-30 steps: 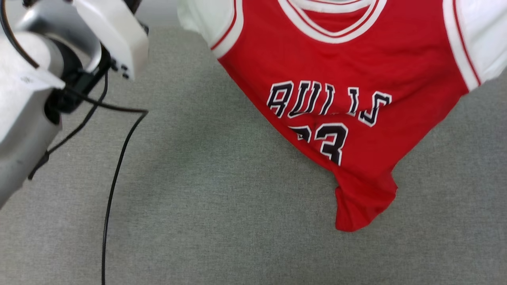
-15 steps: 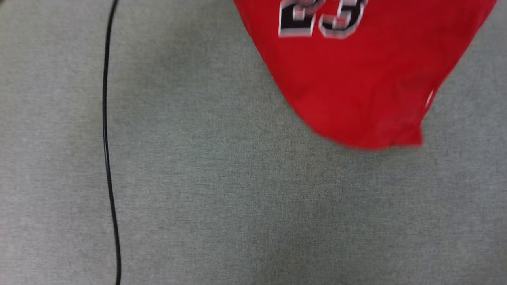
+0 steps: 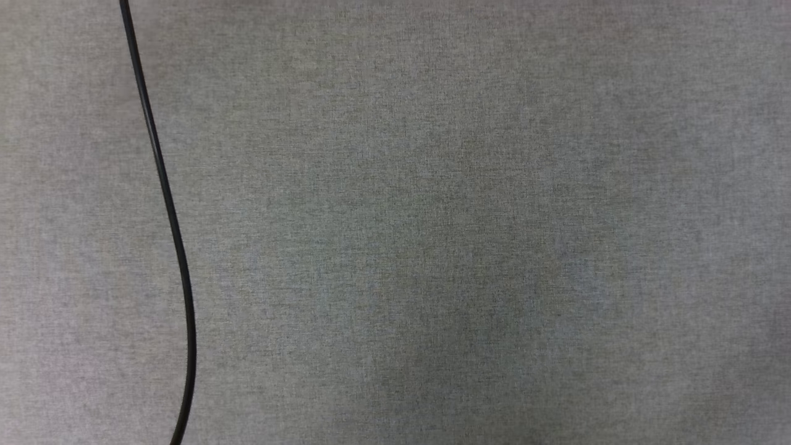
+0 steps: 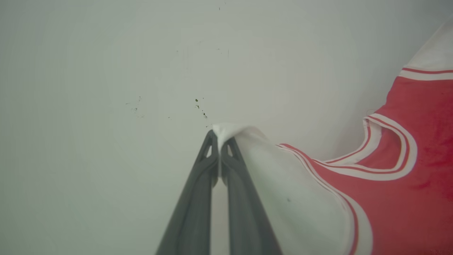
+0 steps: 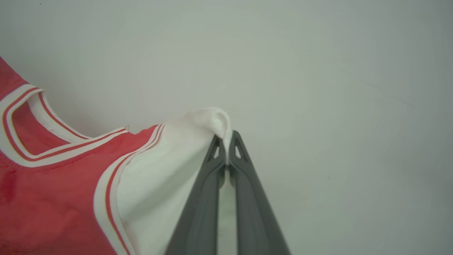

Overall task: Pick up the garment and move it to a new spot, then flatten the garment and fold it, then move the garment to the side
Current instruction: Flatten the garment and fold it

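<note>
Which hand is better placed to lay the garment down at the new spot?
Neither leads: left hand and right hand are each shut on the garment at a white sleeve, so likely both together.

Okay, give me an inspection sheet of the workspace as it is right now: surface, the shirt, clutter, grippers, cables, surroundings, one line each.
Surface: grey woven cloth, flat and smooth in the head view.
Job's things: garment, red with white sleeves and striped trim, held up by both sleeves.
Clutter: nothing seen.
Grippers: left gripper shut on one white sleeve tip; right gripper shut on the other.
Cables: one black cable crosses the left of the head view, top to bottom.
Surroundings: plain pale backdrop behind the grippers, with a few dark specks.
</note>
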